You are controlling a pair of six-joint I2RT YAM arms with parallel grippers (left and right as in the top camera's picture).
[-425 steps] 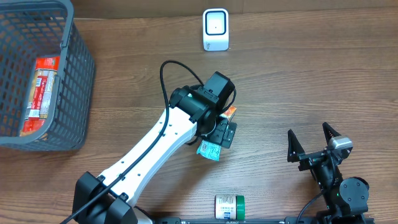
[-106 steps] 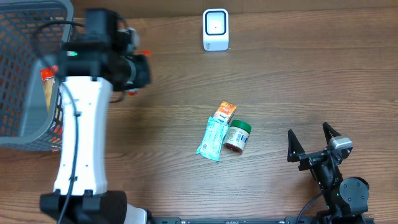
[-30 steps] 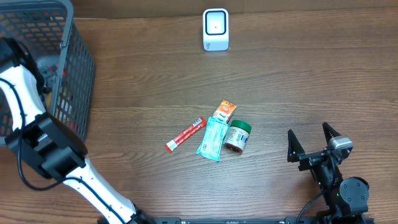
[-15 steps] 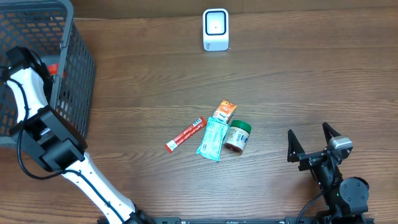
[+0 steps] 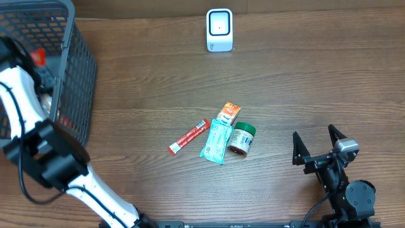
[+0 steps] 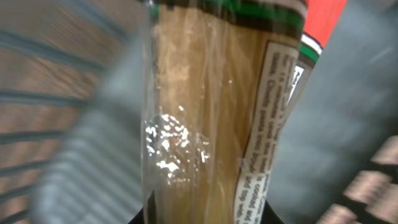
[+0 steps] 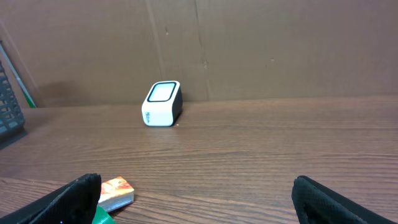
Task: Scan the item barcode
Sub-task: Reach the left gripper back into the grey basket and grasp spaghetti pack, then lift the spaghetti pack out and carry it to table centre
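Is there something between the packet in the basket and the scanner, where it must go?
Yes, the basket: its mesh wall stands between the packet and the scanner, so the packet probably must rise over the rim. Past the wall, only bare table lies on the way.

Wooden table, brown cardboard wall behind. Grey mesh basket at far-left edge. Mid-table cluster: red stick sachet just beside teal pouch; green-lidded jar lying touching the pouch; orange packet against both.
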